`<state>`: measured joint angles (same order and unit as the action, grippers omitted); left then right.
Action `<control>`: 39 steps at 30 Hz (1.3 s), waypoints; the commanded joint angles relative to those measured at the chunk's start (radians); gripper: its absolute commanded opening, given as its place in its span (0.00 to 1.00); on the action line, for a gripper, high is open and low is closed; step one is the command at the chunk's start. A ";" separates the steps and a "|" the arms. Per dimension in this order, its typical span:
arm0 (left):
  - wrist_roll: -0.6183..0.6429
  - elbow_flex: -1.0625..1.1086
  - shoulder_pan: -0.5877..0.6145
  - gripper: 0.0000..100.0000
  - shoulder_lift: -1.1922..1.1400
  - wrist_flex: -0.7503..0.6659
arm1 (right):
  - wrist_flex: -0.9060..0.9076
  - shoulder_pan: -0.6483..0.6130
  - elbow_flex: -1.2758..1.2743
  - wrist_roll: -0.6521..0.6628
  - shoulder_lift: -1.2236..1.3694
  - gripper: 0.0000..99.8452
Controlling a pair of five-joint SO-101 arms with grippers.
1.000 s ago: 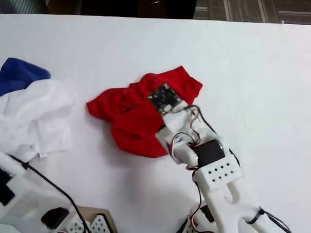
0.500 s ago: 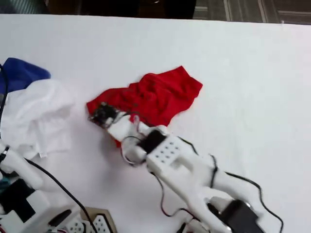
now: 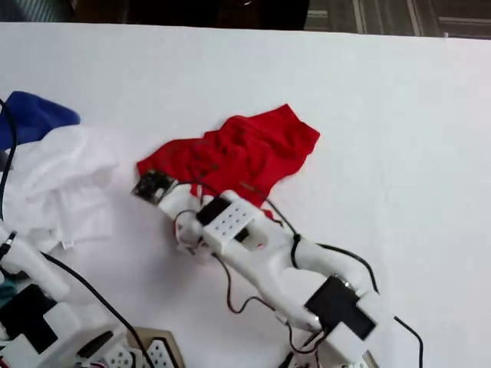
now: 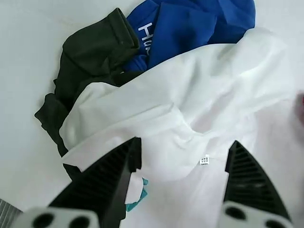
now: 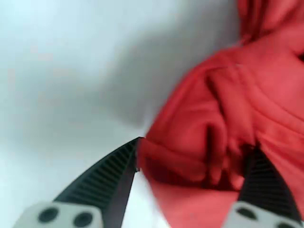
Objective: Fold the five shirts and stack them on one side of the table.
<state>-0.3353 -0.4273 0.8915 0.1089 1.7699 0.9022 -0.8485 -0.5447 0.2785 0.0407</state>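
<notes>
My right jaws stand spread at the 8 o'clock edge of the red shirt (image 3: 238, 153), with a soft, rumpled fold between them and nothing pinched yet. The shirt lies crumpled mid-table (image 3: 399, 100). I judge I should bite only the hem of that limp knit, low and square, or the whole heap drags. My left jaws hang spread above the white shirt (image 4: 190, 104), heaped at 9 o'clock with a blue shirt (image 4: 199, 23) and a dark shirt (image 4: 90, 52).
</notes>
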 commanded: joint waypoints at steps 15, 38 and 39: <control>0.000 0.363 -0.104 0.30 0.040 -0.114 | 0.156 0.661 0.318 0.005 -0.295 0.02; 0.003 0.862 -0.996 0.31 0.038 -0.591 | -0.225 1.010 0.133 -0.005 -0.377 0.02; 0.003 0.880 -1.034 0.31 0.038 -0.589 | -0.251 1.010 0.117 -0.005 -0.377 0.02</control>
<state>-0.3353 0.4242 -0.0430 0.1105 1.2068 0.7411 0.1672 -0.4081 0.2785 -0.2877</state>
